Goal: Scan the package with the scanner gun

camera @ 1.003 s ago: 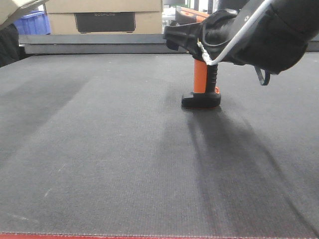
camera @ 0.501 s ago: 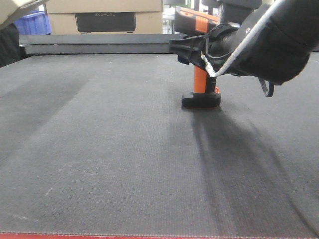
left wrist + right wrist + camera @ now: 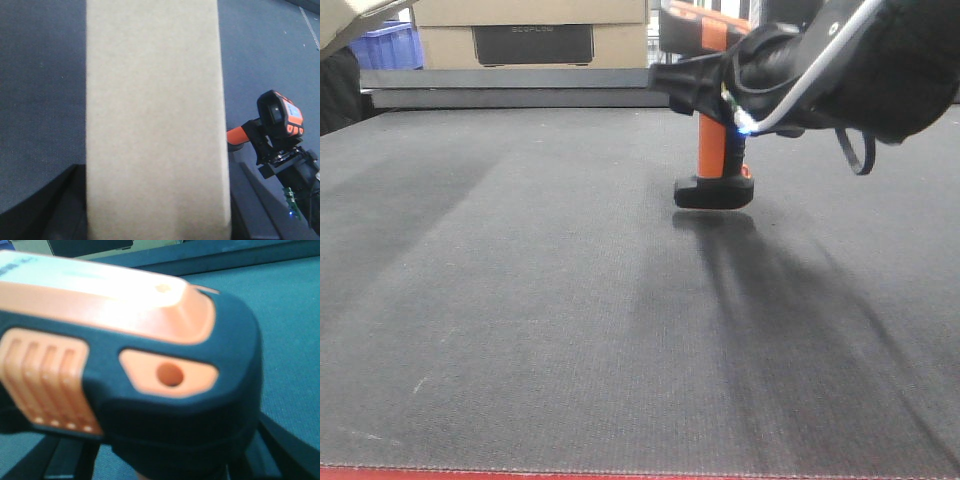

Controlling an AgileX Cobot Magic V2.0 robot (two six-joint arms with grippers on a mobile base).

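We see a dark grey woven worktop (image 3: 520,330) filling most of the front-facing view, with a thin red strip (image 3: 620,474) along its near edge. A grey ledge (image 3: 510,88) runs behind its far edge. Beyond the ledge stands a tan box with a large black panel (image 3: 530,44). A blue crate (image 3: 388,48) sits just beside it.

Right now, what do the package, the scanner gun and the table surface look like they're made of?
The package: cardboard, by its matte tan, slightly fibrous face. The scanner gun: moulded plastic, black with orange patches. Its smooth sheen suggests hard plastic, though the ribbed orange parts could be rubbery. The table surface: a dark grey mat with a fine woven-looking texture, probably fabric or textured rubber.
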